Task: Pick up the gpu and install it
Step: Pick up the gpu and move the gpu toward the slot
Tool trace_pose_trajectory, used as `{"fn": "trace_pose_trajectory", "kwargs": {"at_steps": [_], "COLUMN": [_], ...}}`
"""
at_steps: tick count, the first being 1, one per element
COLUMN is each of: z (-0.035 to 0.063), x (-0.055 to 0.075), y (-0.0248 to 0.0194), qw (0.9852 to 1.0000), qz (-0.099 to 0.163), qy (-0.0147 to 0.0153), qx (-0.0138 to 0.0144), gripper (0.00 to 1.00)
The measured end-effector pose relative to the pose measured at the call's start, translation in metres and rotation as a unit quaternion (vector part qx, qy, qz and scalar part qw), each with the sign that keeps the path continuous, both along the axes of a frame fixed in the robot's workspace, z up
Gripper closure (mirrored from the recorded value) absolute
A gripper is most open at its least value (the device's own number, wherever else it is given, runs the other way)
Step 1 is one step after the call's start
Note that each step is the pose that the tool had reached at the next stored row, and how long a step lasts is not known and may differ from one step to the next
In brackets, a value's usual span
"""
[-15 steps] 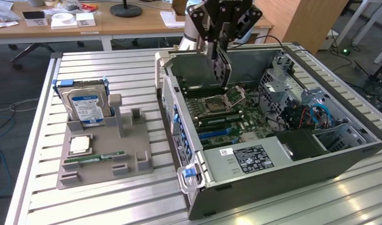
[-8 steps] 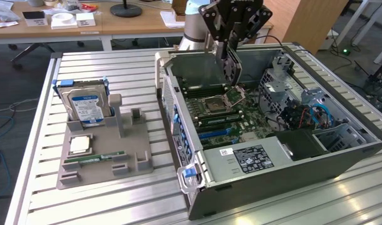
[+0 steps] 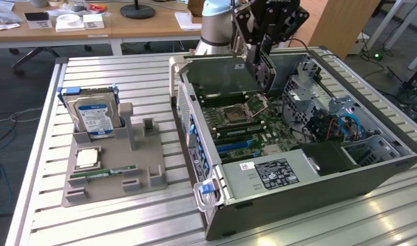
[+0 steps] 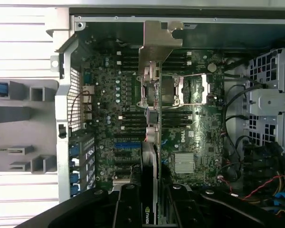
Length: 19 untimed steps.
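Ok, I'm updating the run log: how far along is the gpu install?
Done: the gpu is picked up, clamped in the gripper. In hand: it hangs edge-down over the motherboard of the open case. Left: seating it; it is above the board, not yet in a slot.

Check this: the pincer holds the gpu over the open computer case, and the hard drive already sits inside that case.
Wrong on one point. The hard drive stands in the grey holder outside the computer case, as the exterior view shows. The pincer does hold the gpu over the open case.
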State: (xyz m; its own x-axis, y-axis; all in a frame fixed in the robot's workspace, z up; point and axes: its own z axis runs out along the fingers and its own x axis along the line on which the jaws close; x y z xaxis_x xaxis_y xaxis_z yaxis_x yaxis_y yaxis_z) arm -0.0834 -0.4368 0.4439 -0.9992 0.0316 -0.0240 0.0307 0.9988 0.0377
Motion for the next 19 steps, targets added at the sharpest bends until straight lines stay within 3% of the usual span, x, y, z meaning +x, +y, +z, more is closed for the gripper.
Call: {"fn": "trace_pose_trajectory", "kwargs": {"at_steps": [19], "z": [0.0000], "x": [0.057], "y": [0.0000], "qw": [1.0000], "qz": [0.000], "qy": [0.0000], "qx": [0.0005], "gripper": [0.74]}}
